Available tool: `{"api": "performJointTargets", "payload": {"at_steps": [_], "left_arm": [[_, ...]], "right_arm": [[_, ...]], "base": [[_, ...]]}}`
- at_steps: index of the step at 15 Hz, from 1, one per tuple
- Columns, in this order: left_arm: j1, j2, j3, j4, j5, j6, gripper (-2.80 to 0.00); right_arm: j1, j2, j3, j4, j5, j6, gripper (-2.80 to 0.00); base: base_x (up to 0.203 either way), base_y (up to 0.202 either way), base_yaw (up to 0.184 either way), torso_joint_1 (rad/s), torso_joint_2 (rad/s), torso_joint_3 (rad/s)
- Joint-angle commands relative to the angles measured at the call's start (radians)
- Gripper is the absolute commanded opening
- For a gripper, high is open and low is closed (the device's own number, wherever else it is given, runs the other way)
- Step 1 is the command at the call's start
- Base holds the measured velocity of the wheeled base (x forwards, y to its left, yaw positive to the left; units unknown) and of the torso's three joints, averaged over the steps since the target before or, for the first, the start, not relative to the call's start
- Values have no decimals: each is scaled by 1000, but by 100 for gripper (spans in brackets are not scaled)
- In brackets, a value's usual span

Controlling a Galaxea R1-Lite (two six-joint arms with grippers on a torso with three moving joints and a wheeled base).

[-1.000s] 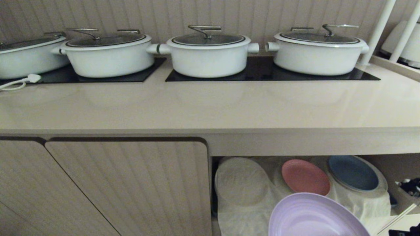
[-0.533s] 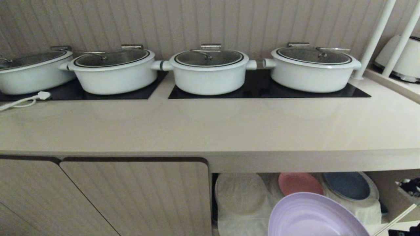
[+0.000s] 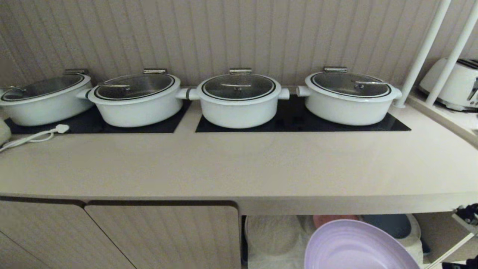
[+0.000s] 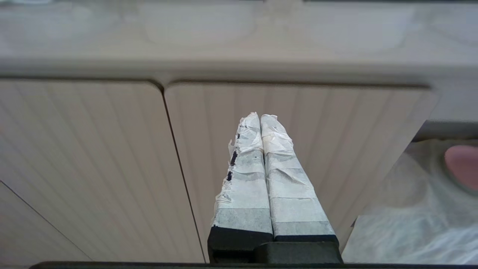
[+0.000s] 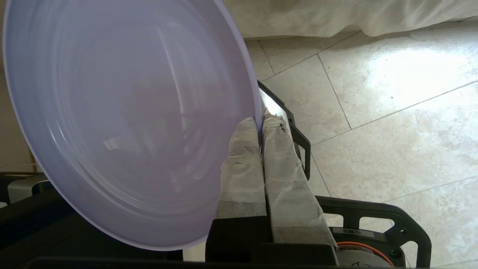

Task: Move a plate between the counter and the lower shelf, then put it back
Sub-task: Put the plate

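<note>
Your right hand (image 5: pixel 260 125) pinches the round lilac plastic plate's (image 5: pixel 127 116) rim, off the cloth-lined lower shelf (image 3: pixel 276 239); setting it on the beige counter (image 3: pixel 239 168) remains, left hand (image 4: pixel 260 121) closed empty.

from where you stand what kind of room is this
Most likely a kitchen, perhaps a showroom one: four lidded white pots sit on black cooktop panels set into a long beige counter, with a white toaster at the right end.

Left gripper (image 4: pixel 260 116), right gripper (image 5: pixel 261 120): fingers wrapped in frayed white tape, black mounts; black frame below, possibly base.
</note>
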Motion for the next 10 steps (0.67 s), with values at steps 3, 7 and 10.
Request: {"api": "performJointTargets", "payload": {"at_steps": [3,7,10], "left_arm": [[0,1,0,-1,1,0,-280],[0,1,0,-1,1,0,-280],[0,1,0,-1,1,0,-280]], "right_arm": [[1,1,0,2,0,3,-280],[1,1,-1,1,0,3,-280],[1,1,-3,1,0,3,-280]], "base": [[0,0,0,255,-515,-270],[0,0,0,179,-359,-190],[0,0,0,86,-174,-86]]}}
